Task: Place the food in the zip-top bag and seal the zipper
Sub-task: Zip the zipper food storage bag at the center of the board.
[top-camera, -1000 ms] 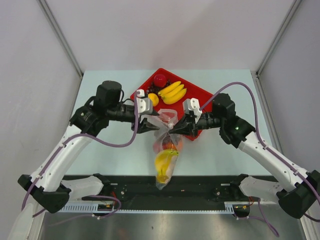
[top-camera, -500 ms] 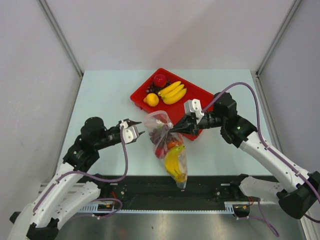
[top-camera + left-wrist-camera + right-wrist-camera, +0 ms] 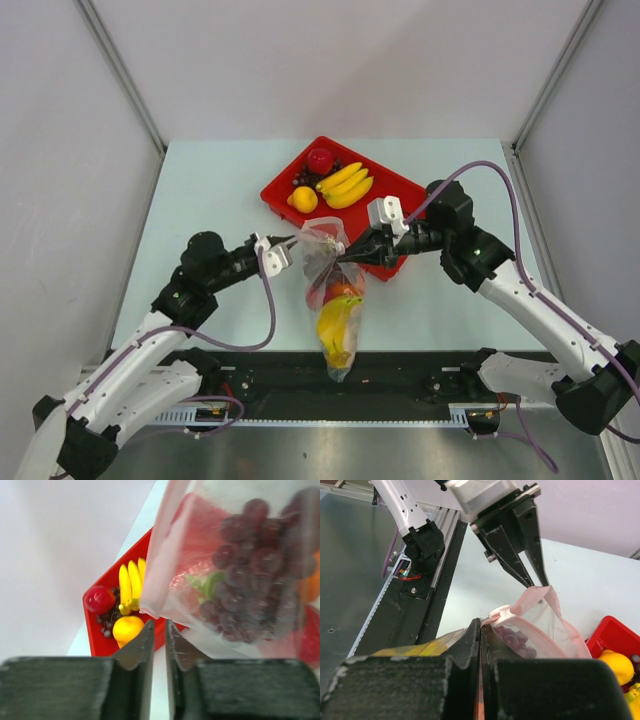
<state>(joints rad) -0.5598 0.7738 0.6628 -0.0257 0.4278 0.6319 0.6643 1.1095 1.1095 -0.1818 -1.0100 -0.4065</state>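
Since the zip-top bag [image 3: 333, 300] runs long-ways 6 to 12 in the top view, you've got its closed bottom at 6 by the arm bases and its mouth up at 12. The bagged bananas [image 3: 335, 330], one bunch, sit lowest, and the bagged grapes [image 3: 250, 555], one cluster, are higher up.

Your right gripper [image 3: 346, 256] is clamped on the mouth edge from 3 o'clock. Your left gripper [image 3: 292, 241] sits at 9, jaws nearly together right at the pink zipper [image 3: 159, 555] corner. Can't tell if it's actually pinching.

Farther out, the red tray [image 3: 392, 185] holds four things: loose bananas [image 3: 345, 185], a red apple [image 3: 320, 160], an orange-yellow fruit [image 3: 304, 199] and loose grapes [image 3: 106, 625].
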